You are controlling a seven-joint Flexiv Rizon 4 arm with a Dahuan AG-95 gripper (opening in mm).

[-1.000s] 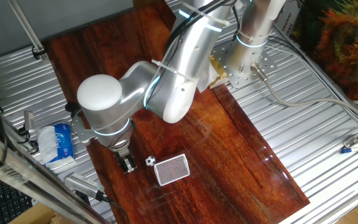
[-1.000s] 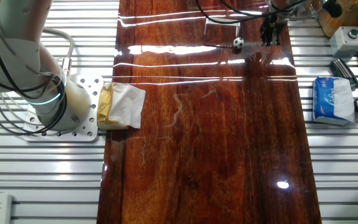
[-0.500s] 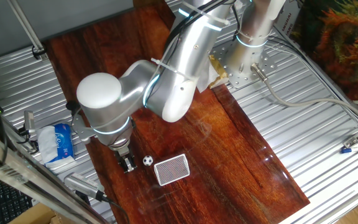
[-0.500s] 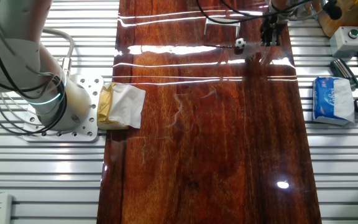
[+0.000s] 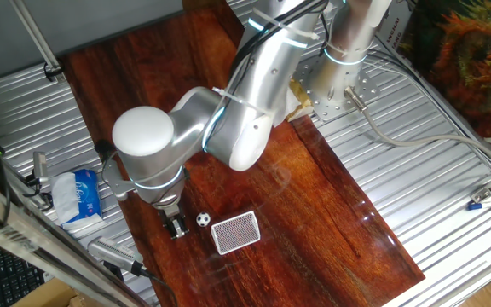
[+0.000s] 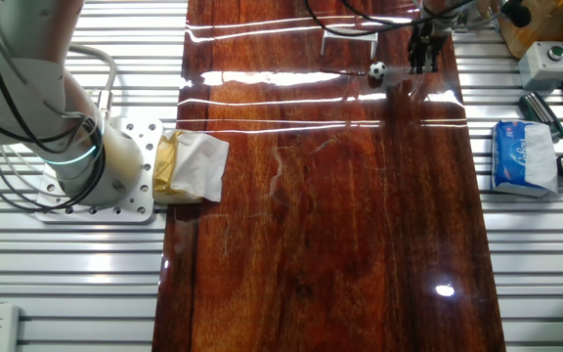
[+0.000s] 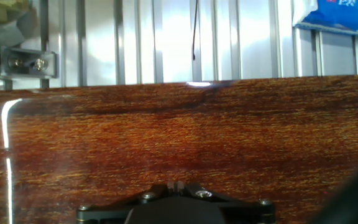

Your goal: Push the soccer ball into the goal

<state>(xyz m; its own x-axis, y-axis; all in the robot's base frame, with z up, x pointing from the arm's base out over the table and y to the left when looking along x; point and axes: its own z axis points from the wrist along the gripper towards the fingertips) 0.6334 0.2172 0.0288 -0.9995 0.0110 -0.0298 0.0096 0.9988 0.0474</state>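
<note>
The soccer ball (image 5: 202,220), tiny and white with black patches, rests on the dark wooden board between my gripper and the goal. The goal (image 5: 235,232), a small white frame with grey mesh, lies just right of the ball, with a narrow gap between them. My gripper (image 5: 176,227) points down at the board just left of the ball, fingers together and holding nothing. In the other fixed view the ball (image 6: 377,69) sits between the gripper (image 6: 419,61) and the goal's frame (image 6: 350,37). The hand view shows my closed fingertips (image 7: 176,185) over bare wood; ball and goal are out of view there.
A blue-and-white tissue packet (image 5: 82,194) lies on the metal slats left of the board. A crumpled cloth (image 6: 192,166) sits beside the arm's base (image 6: 96,166). The board's left edge is close beside the gripper.
The ball has shifted a few pixels toward my gripper, away from the goal. The arm's elbow has swung slightly right; the gripper has barely moved.
</note>
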